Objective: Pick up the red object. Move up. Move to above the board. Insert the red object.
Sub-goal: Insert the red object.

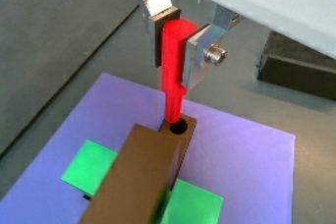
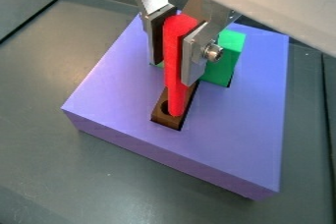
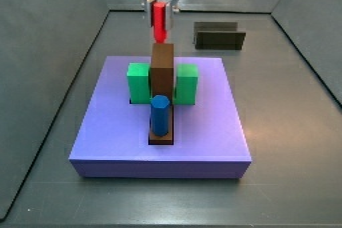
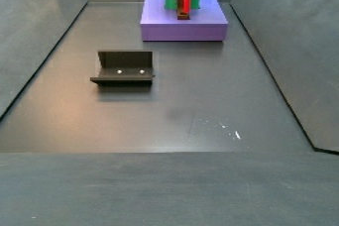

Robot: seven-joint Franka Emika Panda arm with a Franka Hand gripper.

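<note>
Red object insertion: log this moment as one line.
gripper: shut on red object | tip just above board hole | blue cylinder standing at board's other end

The dark grey desk (image 4: 185, 121) is seen to carry two items directly: the lavender slab (image 4: 185, 24) and the fixture (image 4: 125, 67), set well apart. The gripper (image 3: 159, 4) is held above the slab's far end, clear of the desk.

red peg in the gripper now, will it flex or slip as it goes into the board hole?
The red object looks straight and rigid, so probably no flex. The gripper clamps only its top, so it might pivot if its tip catches the rim of the board. Its smooth surface could slip.
</note>
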